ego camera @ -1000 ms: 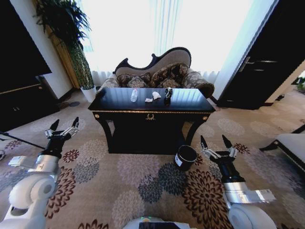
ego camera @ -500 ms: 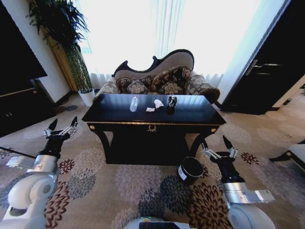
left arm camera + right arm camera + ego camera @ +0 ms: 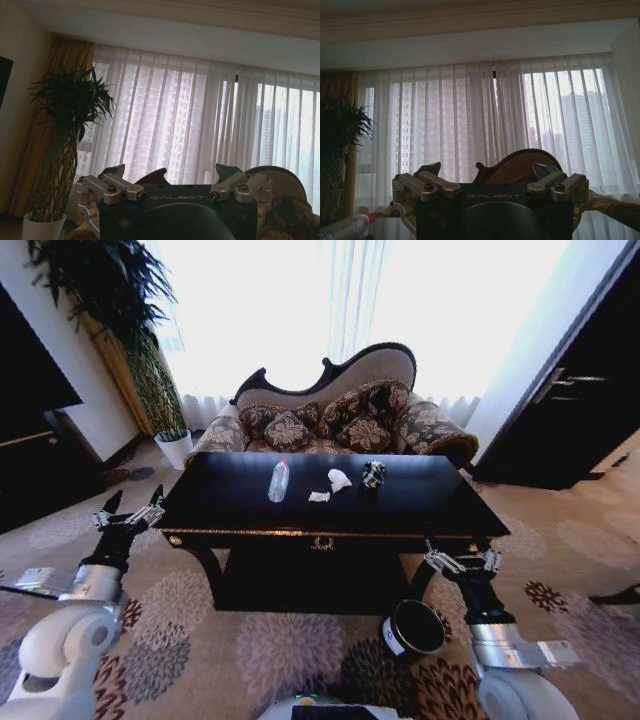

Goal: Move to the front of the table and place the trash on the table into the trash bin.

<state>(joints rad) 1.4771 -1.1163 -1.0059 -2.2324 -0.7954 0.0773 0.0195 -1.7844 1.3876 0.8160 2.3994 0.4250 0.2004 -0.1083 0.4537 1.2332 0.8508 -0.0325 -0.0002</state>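
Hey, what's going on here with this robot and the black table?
The robot faces the black table, both arms raised with nothing held. The left gripper is open off the table's left corner; the right gripper is open at the front right edge. A bottle, paper scraps and a dark wrapper lie untouched on top. The trash bin stands on the carpet beside the right arm.

Trash (image 3: 338,480) on table (image 3: 420,502); trash bin (image 3: 414,628) before it, right.
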